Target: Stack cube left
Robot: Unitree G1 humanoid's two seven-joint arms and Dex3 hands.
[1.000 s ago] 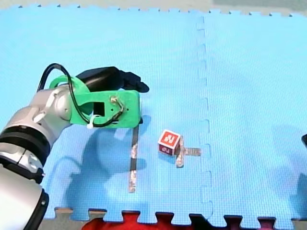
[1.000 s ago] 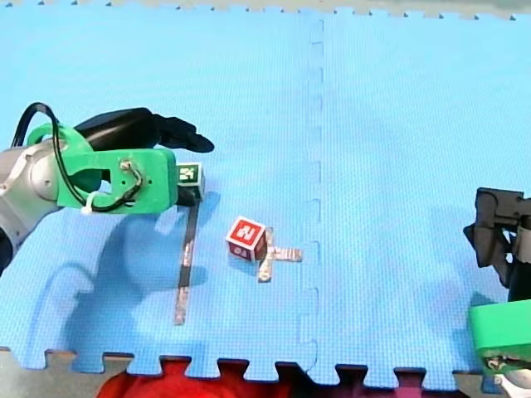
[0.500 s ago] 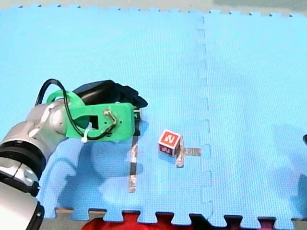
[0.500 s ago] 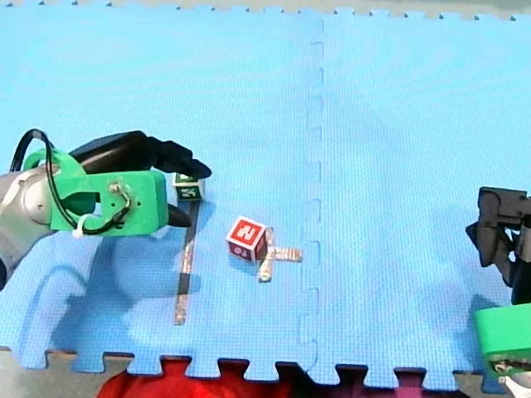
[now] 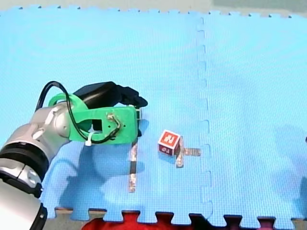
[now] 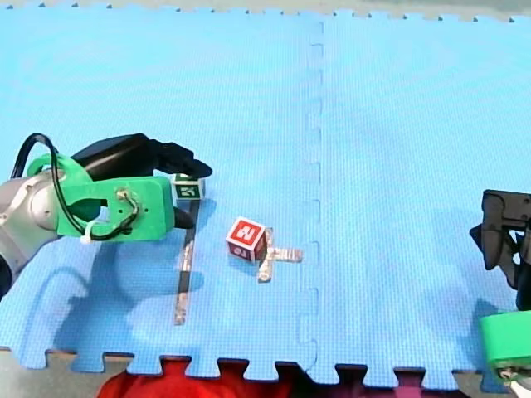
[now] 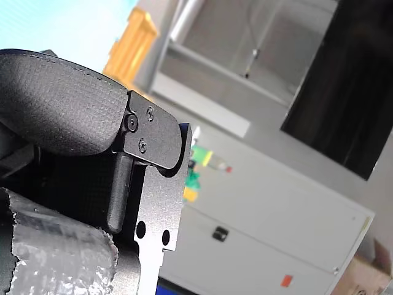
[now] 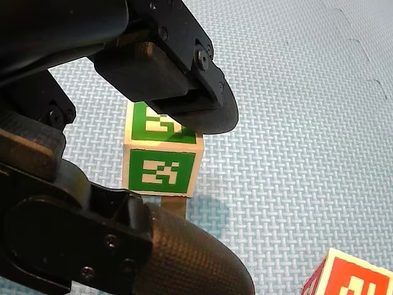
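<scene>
A green cube (image 6: pixel 189 187) with a white-and-green marker sits on the blue mat (image 6: pixel 373 124), at the top end of a grey tape strip (image 6: pixel 184 274). My left hand (image 6: pixel 193 196) reaches in from the left and brackets it. In the second wrist view one finger (image 8: pixel 178 92) hangs over the far top edge of the green cube (image 8: pixel 161 161), and the thumb (image 8: pixel 184 258) lies just short of its near face. A red cube (image 6: pixel 246 238) stands to the right on a tape cross. My right hand (image 6: pixel 502 240) holds nothing at the right edge.
The mat's toothed front edge (image 6: pixel 249 369) runs along the bottom, with red cloth (image 6: pixel 141 388) beyond it. A seam between mat tiles (image 6: pixel 318 166) runs front to back, right of the red cube. Open mat stretches behind and to the right.
My left hand has come down and toward me around the green cube. Neither cube has moved. The right hand has slid slightly toward the right edge.
</scene>
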